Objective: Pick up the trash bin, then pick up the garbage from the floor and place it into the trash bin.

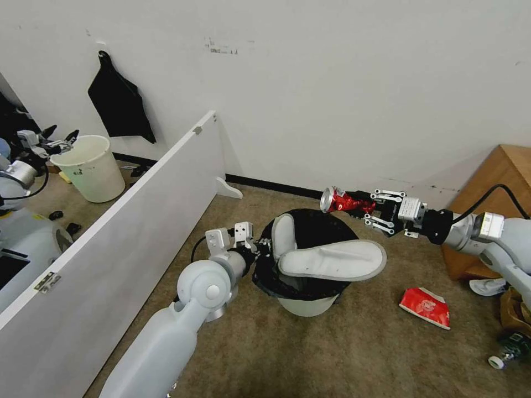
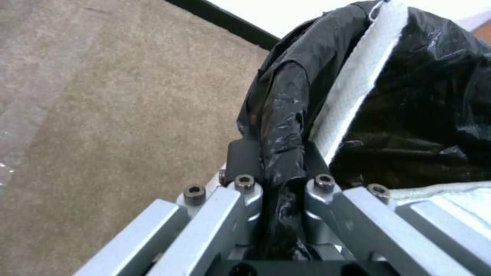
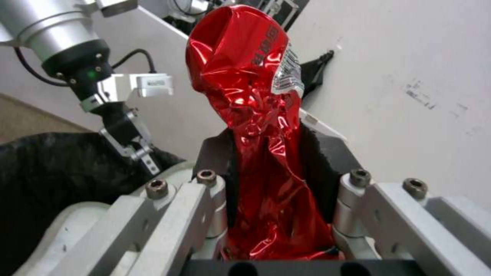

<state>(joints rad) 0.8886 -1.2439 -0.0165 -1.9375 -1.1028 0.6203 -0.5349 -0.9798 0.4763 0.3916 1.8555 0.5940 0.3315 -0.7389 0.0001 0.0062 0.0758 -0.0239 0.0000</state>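
Held crushed red can (image 1: 345,202) clenched in right gripper (image 1: 369,211), long axis horizontal, at far rim of trash bin (image 1: 307,303); left gripper (image 1: 264,247) pinched rim.

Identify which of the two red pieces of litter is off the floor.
The crushed red can, clamped in the right gripper above the trash bin's far rim. The flattened red paper cup lies on the carpet.

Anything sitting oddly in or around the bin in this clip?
Yes. One flat white slipper lies across the rim of the black-lined white trash bin, its end overhanging the right side rather than dropped inside. The right gripper holds a crushed red can beside the rim; the left gripper clamps the rim.
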